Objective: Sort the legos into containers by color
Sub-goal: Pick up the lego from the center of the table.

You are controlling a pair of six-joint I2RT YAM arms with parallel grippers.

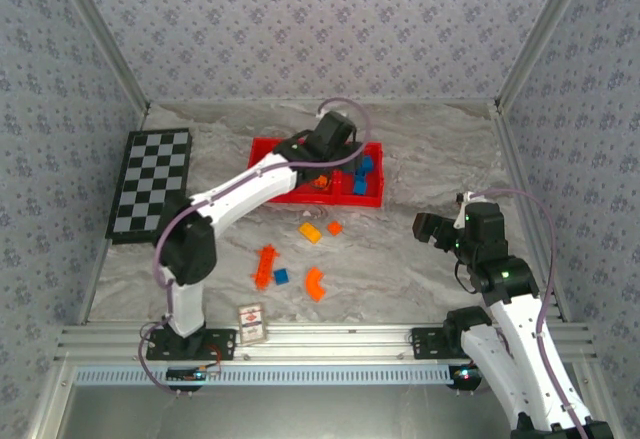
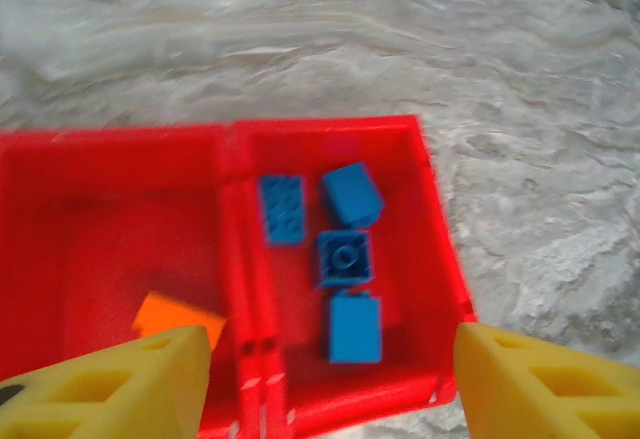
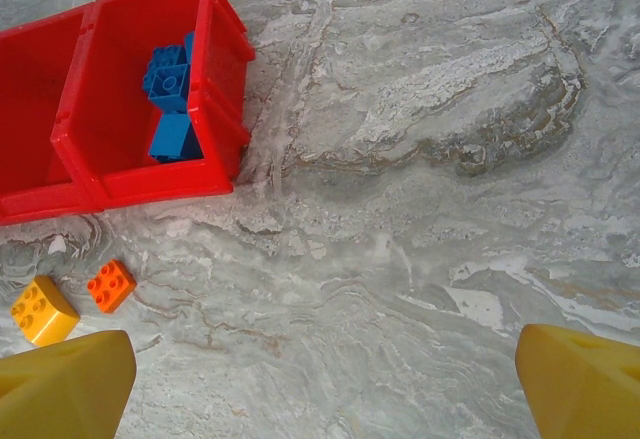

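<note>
Open room: bare desk (image 3: pixel 420 159) spreads to the right of and below the red tray (image 3: pixel 160 181) in the right wrist view; the tray's right wall is the edge there.
Count in tray: four blue bricks (image 2: pixel 346 257) in the right compartment, one orange brick (image 2: pixel 178 316) in the middle one.
Count on desk: five loose below the tray in the top view: yellow brick (image 1: pixel 309 230), small orange brick (image 1: pixel 334 227), long orange brick (image 1: pixel 264 264), blue brick (image 1: pixel 281 276), curved orange brick (image 1: pixel 316 282).
My left pincer (image 2: pixel 332 359): arm stretched up the frame, over the tray, fingers apart.
My right pincer (image 3: pixel 320 379): arm folded at right of centre, fingers wide apart over bare desk.
</note>
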